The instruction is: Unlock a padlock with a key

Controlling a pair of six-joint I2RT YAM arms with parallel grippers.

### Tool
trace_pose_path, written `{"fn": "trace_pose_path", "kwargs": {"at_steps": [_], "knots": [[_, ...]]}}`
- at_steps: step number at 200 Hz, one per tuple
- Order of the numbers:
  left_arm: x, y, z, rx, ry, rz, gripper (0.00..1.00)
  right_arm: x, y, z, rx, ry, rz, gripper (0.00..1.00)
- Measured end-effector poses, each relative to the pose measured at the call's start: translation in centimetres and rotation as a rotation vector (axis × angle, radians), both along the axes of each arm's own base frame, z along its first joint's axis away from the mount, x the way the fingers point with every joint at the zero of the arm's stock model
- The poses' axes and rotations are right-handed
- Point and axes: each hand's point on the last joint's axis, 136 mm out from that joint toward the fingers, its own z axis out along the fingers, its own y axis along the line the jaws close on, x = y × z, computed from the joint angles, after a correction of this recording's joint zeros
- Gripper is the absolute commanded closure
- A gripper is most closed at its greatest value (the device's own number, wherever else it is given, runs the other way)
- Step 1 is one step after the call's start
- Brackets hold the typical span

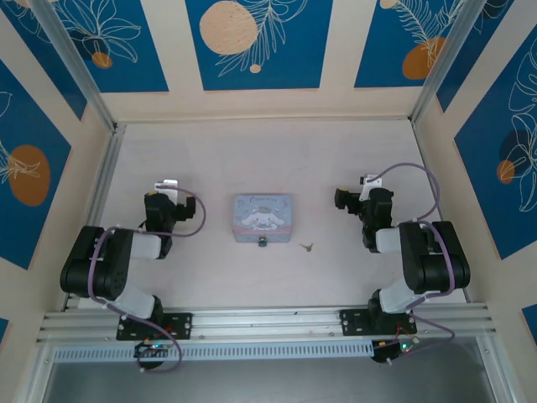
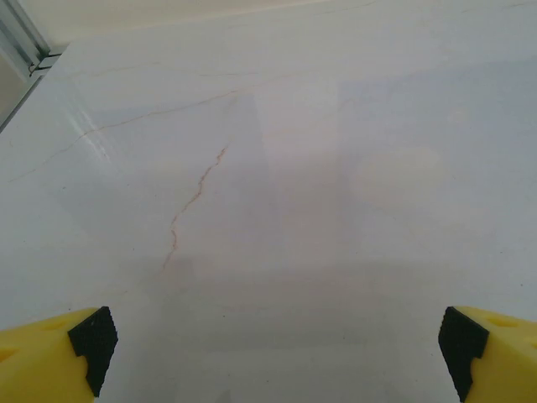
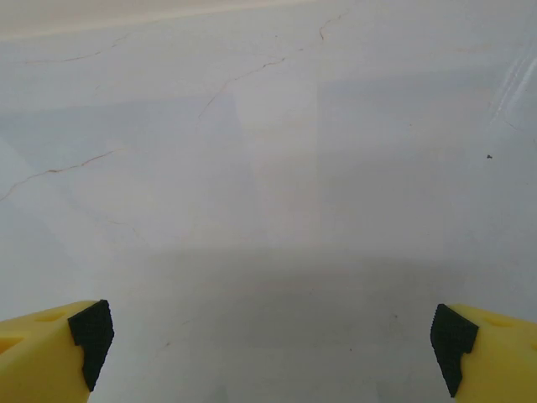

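Two robot arms sit folded at the near edge of a pale table (image 1: 252, 151), the unlocking job not yet begun. At centre, a small dark padlock (image 1: 263, 243) rests against the near side of a blue cartoon-printed tin (image 1: 263, 217); whether it is hooked to the tin cannot be told. A thin brass key (image 1: 308, 247) lies flat just to the right, apart from both. The opening step looks to be a pickup. It likely calls for the left gripper (image 2: 273, 361) to steady the padlock or tin, while the right gripper (image 3: 273, 357) narrows over the key and pinches it low, since so flat a piece may skid on the smooth top. The left arm is tucked left of the tin, elbow drawn back, its gripper over bare table with yellow, black-tipped fingers (image 2: 92, 344) wide apart and empty. The right arm mirrors it, right of the key, jaws likewise spread and holding nothing
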Motion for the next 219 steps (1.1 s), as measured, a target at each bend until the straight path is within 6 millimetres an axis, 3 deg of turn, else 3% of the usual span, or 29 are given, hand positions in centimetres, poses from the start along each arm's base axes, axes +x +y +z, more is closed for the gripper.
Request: {"fn": "trace_pose_path", "kwargs": {"at_steps": [161, 174, 186, 219], "knots": [[0.1, 0.0, -0.1, -0.011, 0.013, -0.015, 0.01, -0.3, 0.1, 0.4, 0.006, 0.011, 0.006, 0.0], [0.5, -0.1, 0.1, -0.009, 0.061, -0.018, 0.01, -0.5, -0.1, 2.0, -0.005, 0.005, -0.017, 0.0], [1.8, -0.1, 1.5, -0.006, 0.085, -0.006, 0.0, -0.2, -0.4, 5.1, 0.027, -0.023, -0.054, 0.0], [5.9, 0.0, 9.6, -0.093, 0.051, 0.064, 0.02, 1.3, -3.4, 15.1, 0.284, -0.074, -0.235, 0.02]]}}
